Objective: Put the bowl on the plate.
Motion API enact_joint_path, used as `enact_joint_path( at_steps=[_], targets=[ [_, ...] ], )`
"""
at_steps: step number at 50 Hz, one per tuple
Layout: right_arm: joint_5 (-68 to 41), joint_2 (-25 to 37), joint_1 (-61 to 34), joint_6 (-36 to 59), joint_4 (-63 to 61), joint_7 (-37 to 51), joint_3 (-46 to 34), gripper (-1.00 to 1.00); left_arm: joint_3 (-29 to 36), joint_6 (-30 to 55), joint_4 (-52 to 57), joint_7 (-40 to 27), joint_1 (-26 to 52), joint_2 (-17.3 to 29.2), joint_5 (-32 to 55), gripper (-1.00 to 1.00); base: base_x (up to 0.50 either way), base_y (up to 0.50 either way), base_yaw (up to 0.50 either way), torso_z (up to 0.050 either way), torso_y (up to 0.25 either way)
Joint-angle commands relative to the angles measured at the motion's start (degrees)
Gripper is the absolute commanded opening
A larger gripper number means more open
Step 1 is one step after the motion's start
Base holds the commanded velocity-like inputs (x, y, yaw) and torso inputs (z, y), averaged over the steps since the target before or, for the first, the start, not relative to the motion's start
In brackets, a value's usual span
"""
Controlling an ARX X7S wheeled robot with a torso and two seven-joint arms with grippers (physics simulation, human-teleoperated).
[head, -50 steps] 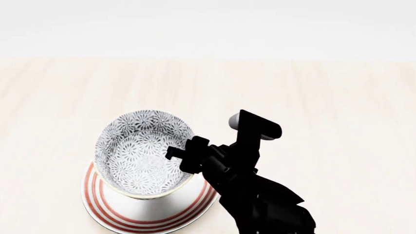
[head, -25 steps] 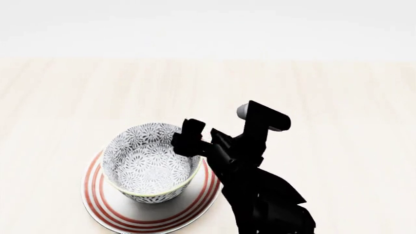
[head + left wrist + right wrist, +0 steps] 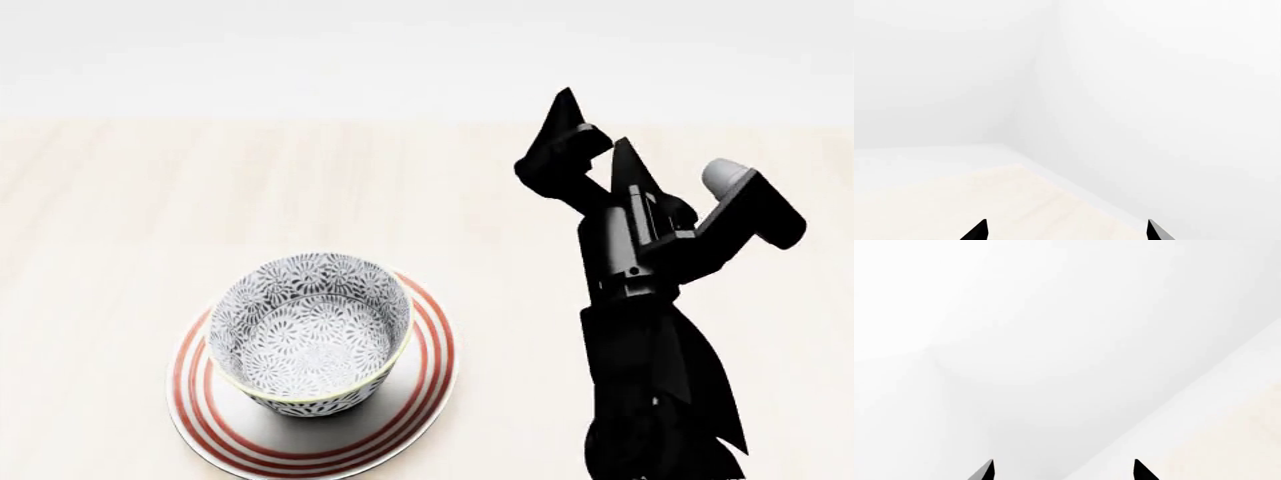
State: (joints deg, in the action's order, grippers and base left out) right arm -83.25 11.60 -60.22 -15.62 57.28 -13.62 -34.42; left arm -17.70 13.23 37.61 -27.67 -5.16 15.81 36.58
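The bowl (image 3: 310, 332), white with a dense grey floral pattern and a yellowish rim, stands upright on the plate (image 3: 416, 385), whose red rings show around it. My right gripper (image 3: 597, 120) is lifted well clear of the bowl, up and to the right, open and empty. Seen from its own wrist, the right gripper (image 3: 1064, 467) shows two spread fingertips against a white wall. My left gripper (image 3: 1066, 229) is also open with nothing between its tips. It does not appear in the head view.
The light wooden table (image 3: 134, 200) stretches around the plate and ends at a white wall behind. My black right arm (image 3: 654, 340) rises over the table to the right of the plate.
The right gripper let go of the bowl's rim and rose up and to the right. The bowl went from tilted to sitting level on the plate.
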Motion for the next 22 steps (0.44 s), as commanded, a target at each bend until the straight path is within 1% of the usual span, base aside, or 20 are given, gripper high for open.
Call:
enact_joint_path(
  at_steps=[1, 5, 6, 7, 8, 9, 10, 11, 14, 17, 18, 22],
  targets=[
    [-1.75, 11.09, 5.38, -2.47, -18.98, 9.39, 3.97, 1.0, 0.72, -0.01, -0.18, -0.15, 0.5, 0.33, -0.38, 1.0, 0.0, 0.0, 0.0, 0.0, 0.0],
    [-3.08, 17.36, 8.67, -1.18, -32.0, 13.82, 5.34, 1.0, 1.18, -0.11, -0.17, -0.09, 0.6, 0.4, -0.72, 1.0, 0.0, 0.0, 0.0, 0.0, 0.0],
    [-2.73, 20.66, 10.49, -1.01, -38.54, 16.62, 5.73, 1.0, 1.33, -0.11, -0.14, -0.08, 0.63, 0.43, -0.84, 1.0, 0.0, 0.0, 0.0, 0.0, 0.0],
    [-2.72, 20.76, 10.63, -1.03, -38.85, 16.79, 5.76, 1.0, 1.43, -0.1, 0.05, -0.08, 0.56, 0.47, -0.85, 1.0, 0.0, 0.0, 0.0, 0.0, 0.0],
    [-2.13, 24.64, 12.44, -0.4, -45.52, 18.44, 5.89, 1.0, 1.51, -0.12, 0.56, -0.04, 0.31, 0.53, -0.82, 1.0, 0.0, 0.0, 0.0, 0.0, 0.0],
    [-1.84, 26.96, 13.47, 0.04, -49.12, 19.66, 6.01, 1.0, 1.53, -0.17, 0.87, -0.03, 0.14, 0.57, -0.8, 1.0, 0.0, 0.0, 0.0, 0.0, 0.0],
    [-1.81, 29.11, 14.67, -0.03, -52.67, 19.78, 6.53, 1.0, 1.53, -0.22, 1.13, -0.04, -0.02, 0.59, -0.79, 1.0, 0.0, 0.0, 0.0, 0.0, 0.0],
    [-3.0, 33.0, 16.95, 0.15, -58.76, 19.94, 7.79, 1.0, 1.52, -0.26, 1.57, -0.03, -0.25, 0.64, -0.73, 1.0, 0.0, 0.0, 0.0, 0.0, 0.0],
    [-5.32, 38.16, 21.21, -0.93, -66.95, 19.42, 10.48, 1.0, 1.37, -0.35, 2.27, -0.07, -0.6, 0.81, -0.49, 1.0, 0.0, 0.0, 0.0, 0.0, 0.0],
    [-6.37, 44.36, 27.37, -3.89, -75.77, 20.11, 14.35, 1.0, 1.07, -0.44, 2.99, -0.16, -0.8, 1.02, -0.1, 1.0, 0.0, 0.0, 0.0, 0.0, 0.0],
    [-7.28, 46.91, 31.22, -6.49, -79.54, 20.3, 17.04, 1.0, 1.09, -0.6, 3.32, -0.08, -0.95, 1.04, -0.13, 1.0, 0.0, 0.0, 0.0, 0.0, 0.0],
    [-8.67, 52.12, 40.83, -12.02, -86.4, 20.2, 22.71, 1.0, 1.26, -0.92, 4.24, 0.13, -1.42, 1.17, -0.14, 1.0, 0.0, 0.0, 0.0, 0.0, 0.0]
  ],
)
